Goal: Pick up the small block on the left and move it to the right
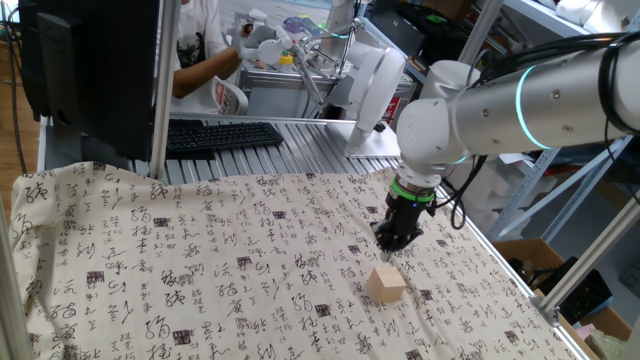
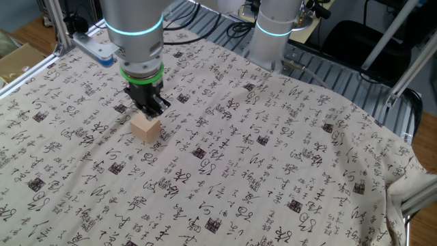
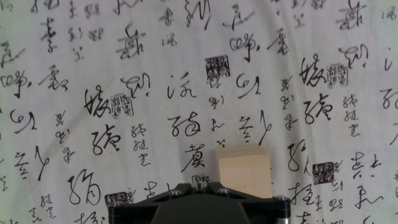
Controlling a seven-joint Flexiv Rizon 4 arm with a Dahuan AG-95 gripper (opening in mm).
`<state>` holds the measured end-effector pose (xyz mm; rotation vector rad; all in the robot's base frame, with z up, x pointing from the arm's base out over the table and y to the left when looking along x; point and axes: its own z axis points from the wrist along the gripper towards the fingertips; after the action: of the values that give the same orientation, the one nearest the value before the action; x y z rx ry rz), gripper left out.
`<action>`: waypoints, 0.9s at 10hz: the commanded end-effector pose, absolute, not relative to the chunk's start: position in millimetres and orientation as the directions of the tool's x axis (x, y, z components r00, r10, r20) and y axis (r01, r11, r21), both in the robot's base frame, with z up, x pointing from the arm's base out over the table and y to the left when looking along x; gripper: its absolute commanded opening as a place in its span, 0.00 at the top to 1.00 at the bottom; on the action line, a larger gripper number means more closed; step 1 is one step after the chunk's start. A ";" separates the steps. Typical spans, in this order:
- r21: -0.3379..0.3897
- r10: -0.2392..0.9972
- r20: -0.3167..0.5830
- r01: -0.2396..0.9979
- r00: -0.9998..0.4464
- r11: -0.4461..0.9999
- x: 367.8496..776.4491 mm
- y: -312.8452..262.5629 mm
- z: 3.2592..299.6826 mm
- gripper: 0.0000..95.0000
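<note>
The small block (image 1: 386, 283) is a plain tan wooden cube resting on the patterned cloth. It also shows in the other fixed view (image 2: 146, 128) and in the hand view (image 3: 244, 171), low and right of centre. My gripper (image 1: 397, 240) hangs just above and behind the block, pointing down. In the other fixed view the gripper (image 2: 151, 109) sits right over the block's far edge. In the hand view the gripper (image 3: 200, 182) has its fingertips together, with nothing between them, and the block lies just to their right.
A white cloth with black calligraphy (image 2: 273, 150) covers the table. A keyboard (image 1: 220, 135) and a monitor (image 1: 90, 70) stand behind the cloth. A second robot base (image 2: 273, 34) stands at the far edge. A person sits at the back (image 1: 200, 50).
</note>
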<state>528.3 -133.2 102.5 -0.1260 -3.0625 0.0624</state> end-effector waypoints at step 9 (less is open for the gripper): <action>-0.036 0.076 0.057 0.074 -0.996 0.997 528.7 -157.9 85.2 1.00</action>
<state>529.3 -157.3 85.2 -0.1172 -3.0778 0.0491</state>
